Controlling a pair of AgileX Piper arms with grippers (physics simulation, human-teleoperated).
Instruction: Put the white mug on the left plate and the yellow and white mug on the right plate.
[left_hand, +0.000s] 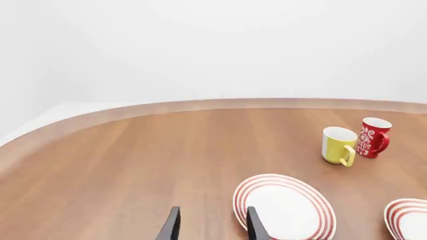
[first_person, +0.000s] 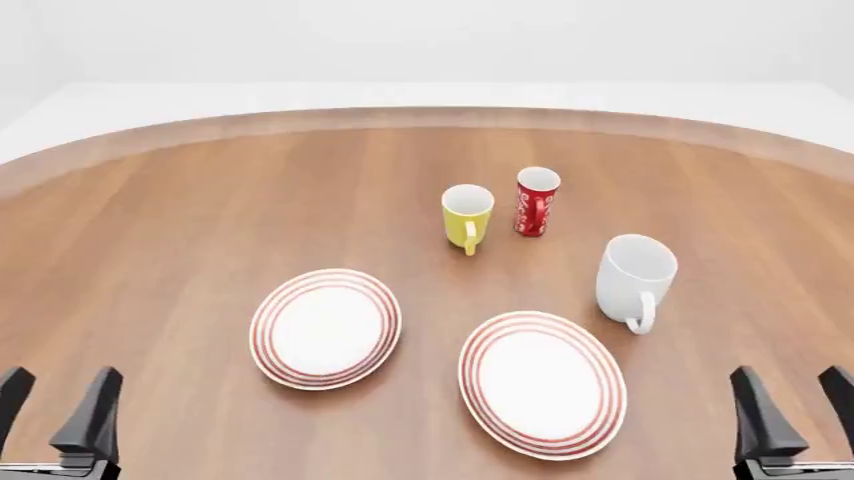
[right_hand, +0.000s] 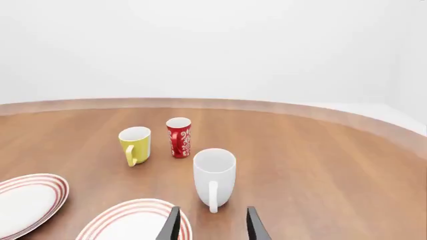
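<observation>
Left gripper (first_person: 54, 405) low left of the front view, right gripper (first_person: 791, 400) low right, both spread wide, holding nothing. Brown wooden table (first_person: 160, 230), curved far edge, plain white room behind. White mug (first_person: 634, 278) right of centre; yellow and white mug (first_person: 467, 216) above centre beside the red mug (first_person: 537, 201). Left plate (first_person: 326, 327) and right plate (first_person: 542, 383) sit bare.

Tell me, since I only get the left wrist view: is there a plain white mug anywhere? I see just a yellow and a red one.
Observer: Yes. The white mug stands upright just right of the right plate, not on it.
Operator: Where does its handle point?
Observer: Back toward the arms' side.
Operator: Is the other gripper holding anything?
Observer: No. The right gripper is open and empty.
</observation>
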